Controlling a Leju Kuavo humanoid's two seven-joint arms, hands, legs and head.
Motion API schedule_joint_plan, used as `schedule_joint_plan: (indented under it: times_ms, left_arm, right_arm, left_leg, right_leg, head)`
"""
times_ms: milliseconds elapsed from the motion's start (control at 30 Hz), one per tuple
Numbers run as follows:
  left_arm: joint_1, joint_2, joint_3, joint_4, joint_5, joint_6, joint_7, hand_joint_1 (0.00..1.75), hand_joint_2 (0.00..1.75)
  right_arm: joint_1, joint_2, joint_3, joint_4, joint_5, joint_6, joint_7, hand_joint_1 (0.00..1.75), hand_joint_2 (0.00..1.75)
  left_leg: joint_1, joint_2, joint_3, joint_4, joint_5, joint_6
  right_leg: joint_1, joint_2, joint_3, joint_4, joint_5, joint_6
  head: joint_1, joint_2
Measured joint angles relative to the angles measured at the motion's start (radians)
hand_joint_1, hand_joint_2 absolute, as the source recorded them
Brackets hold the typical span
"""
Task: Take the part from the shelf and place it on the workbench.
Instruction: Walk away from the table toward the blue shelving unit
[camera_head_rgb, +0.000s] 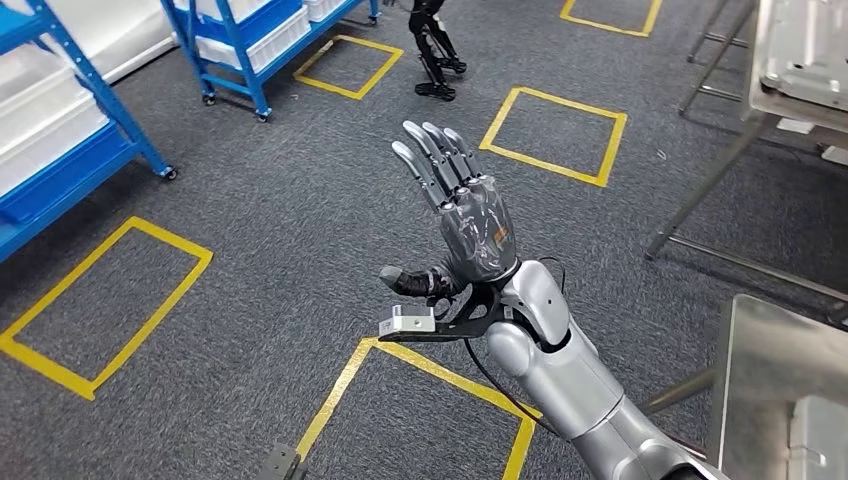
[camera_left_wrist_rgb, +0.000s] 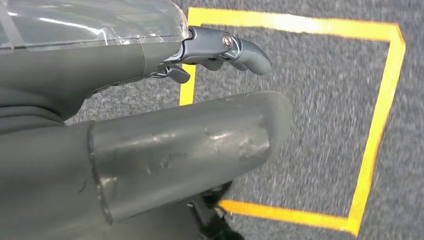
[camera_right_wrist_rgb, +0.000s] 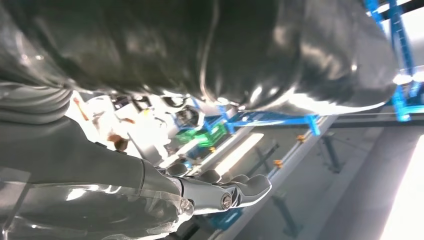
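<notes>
Right hand (camera_head_rgb: 470, 215) raised with fingers spread, holding nothing; the part cannot be made out — presumably on the blue shelf (camera_head_rgb: 70, 150).

Handling unjudgeable; the white shelf bins (camera_head_rgb: 250, 45) suggest something light and rigid, best taken by its edges. Left wrist view adds the left hand (camera_left_wrist_rgb: 150, 150), fingers open, holding nothing, over yellow floor tape (camera_left_wrist_rgb: 372, 145). The steel bench (camera_head_rgb: 775, 385) sits right.

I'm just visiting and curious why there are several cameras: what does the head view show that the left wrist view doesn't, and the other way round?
Head view alone: the right hand raised with fingers spread and nothing in it, blue shelves with white bins, and metal workbenches. Left wrist view alone: the left hand up close, its thick grey thumb and extended dark fingers, holding nothing. Both share the grey carpet marked with yellow tape squares.
</notes>
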Motion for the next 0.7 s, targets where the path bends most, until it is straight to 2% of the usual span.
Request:
schedule_joint_plan:
  times_ms: [67, 133, 167, 200, 267, 300, 333, 367, 400, 433, 500, 567, 633, 667, 700]
  left_arm:
    - [-0.002, 0.000, 0.000, 0.000, -0.002, 0.001, 0.000, 0.00, 0.00]
    - [0.000, 0.000, 0.000, 0.000, -0.003, 0.001, 0.000, 0.00, 0.00]
    - [0.001, 0.000, -0.001, 0.000, -0.003, 0.001, 0.000, 0.00, 0.00]
    - [0.002, 0.000, -0.001, 0.000, -0.003, 0.001, 0.000, 0.00, 0.00]
    - [0.000, 0.000, -0.001, 0.000, -0.003, 0.002, 0.000, 0.00, 0.00]
    - [-0.001, 0.000, -0.001, 0.000, -0.003, 0.001, 0.000, 0.00, 0.00]
    - [-0.001, 0.000, -0.001, 0.000, -0.003, 0.001, 0.000, 0.00, 0.00]
    - [0.000, 0.000, -0.001, 0.000, -0.003, 0.001, 0.000, 0.00, 0.00]
    - [0.001, 0.000, -0.001, 0.000, -0.003, 0.001, 0.000, 0.00, 0.00]
    - [0.001, 0.000, -0.001, 0.000, -0.003, 0.001, 0.000, 0.00, 0.00]
    - [0.001, -0.001, -0.001, 0.000, -0.003, 0.001, 0.000, 0.00, 0.00]
    - [0.000, -0.002, -0.001, 0.000, -0.003, 0.001, -0.001, 0.00, 0.00]
    - [0.003, -0.002, -0.001, 0.000, -0.003, 0.001, -0.001, 0.00, 0.00]
    - [0.005, -0.001, -0.001, 0.000, -0.003, 0.001, -0.001, 0.00, 0.00]
    - [0.005, -0.001, -0.001, 0.000, -0.003, 0.001, -0.001, 0.00, 0.00]
  right_arm:
    - [-0.002, 0.000, 0.000, -0.001, 0.002, 0.000, 0.001, 0.00, 0.00]
    - [-0.003, 0.000, 0.000, -0.002, 0.005, 0.000, 0.001, 0.00, 0.00]
    - [-0.003, 0.000, 0.000, -0.004, 0.006, 0.000, 0.001, 0.00, 0.00]
    - [-0.004, 0.000, 0.000, -0.006, 0.008, 0.000, 0.001, 0.00, 0.00]
    - [-0.003, -0.002, 0.000, -0.008, 0.011, 0.000, 0.002, 0.00, 0.00]
    - [0.000, -0.004, 0.000, -0.009, 0.011, 0.000, 0.002, 0.00, 0.00]
    - [0.004, -0.006, 0.000, -0.009, 0.011, 0.000, 0.002, 0.00, 0.00]
    - [0.008, -0.008, 0.000, -0.009, 0.011, 0.000, 0.003, 0.00, 0.00]
    - [0.010, -0.009, 0.000, -0.009, 0.011, 0.000, 0.003, 0.00, 0.00]
    - [0.012, -0.010, 0.000, -0.009, 0.011, 0.000, 0.003, 0.00, 0.00]
    - [0.011, -0.011, 0.000, -0.009, 0.012, 0.000, 0.003, 0.00, 0.00]
    - [0.012, -0.011, 0.000, -0.009, 0.011, 0.000, 0.003, 0.00, 0.00]
    - [0.013, -0.012, 0.000, -0.009, 0.011, 0.000, 0.003, 0.00, 0.00]
    - [0.013, -0.011, 0.000, -0.009, 0.011, 0.001, 0.003, 0.00, 0.00]
    - [0.012, -0.011, 0.000, -0.009, 0.011, 0.001, 0.004, 0.00, 0.00]
  left_leg:
    - [-0.008, 0.010, 0.019, -0.040, 0.000, 0.011]
    - [-0.008, -0.013, 0.018, -0.045, 0.003, 0.023]
    - [-0.007, -0.023, 0.020, -0.048, 0.005, 0.028]
    - [-0.005, -0.033, 0.022, -0.051, 0.007, 0.034]
    - [-0.005, -0.051, 0.023, -0.053, 0.008, 0.042]
    - [-0.006, -0.062, 0.022, -0.053, 0.009, 0.044]
    - [-0.008, -0.074, 0.023, -0.053, 0.009, 0.045]
    - [-0.009, -0.088, 0.023, -0.052, 0.009, 0.046]
    - [-0.010, -0.102, 0.024, -0.052, 0.009, 0.046]
    - [-0.010, -0.115, 0.026, -0.051, 0.009, 0.045]
    - [-0.009, -0.139, 0.024, -0.049, 0.009, 0.042]
    - [-0.004, -0.162, 0.016, -0.049, 0.013, 0.033]
    - [0.000, -0.180, 0.010, -0.052, 0.017, 0.019]
    - [-0.002, -0.166, 0.007, -0.047, 0.013, 0.014]
    - [-0.004, -0.142, -0.001, -0.029, 0.001, 0.010]
  right_leg:
    - [0.006, -0.016, 0.003, 0.000, -0.005, 0.009]
    - [0.005, -0.030, 0.008, -0.001, -0.009, 0.017]
    - [0.002, -0.020, 0.007, 0.007, -0.019, 0.022]
    - [-0.001, 0.001, -0.002, 0.032, -0.037, 0.026]
    - [-0.004, 0.059, -0.053, 0.141, -0.095, 0.028]
    - [-0.003, 0.074, -0.087, 0.207, -0.120, 0.027]
    - [-0.003, 0.082, -0.115, 0.255, -0.130, 0.025]
    - [-0.002, 0.086, -0.128, 0.270, -0.121, 0.022]
    - [-0.002, 0.089, -0.122, 0.247, -0.093, 0.019]
    - [-0.003, 0.096, -0.102, 0.194, -0.055, 0.014]
    - [-0.004, 0.143, -0.052, 0.072, 0.002, 0.006]
    - [-0.002, 0.175, -0.029, 0.015, 0.014, 0.003]
    - [-0.001, 0.157, -0.022, 0.005, 0.015, 0.000]
    - [-0.003, 0.144, -0.017, -0.003, 0.017, -0.004]
    - [-0.004, 0.129, -0.011, -0.010, 0.020, -0.009]
  head:
    - [0.001, 0.000]
    - [0.001, 0.000]
    - [0.001, 0.000]
    - [0.001, 0.000]
    - [0.002, 0.000]
    - [0.002, 0.000]
    - [0.001, 0.000]
    - [0.001, 0.000]
    - [0.001, 0.000]
    - [0.001, 0.000]
    - [0.002, 0.000]
    - [0.002, 0.000]
    - [0.002, 0.000]
    - [0.002, 0.000]
    - [0.002, 0.000]
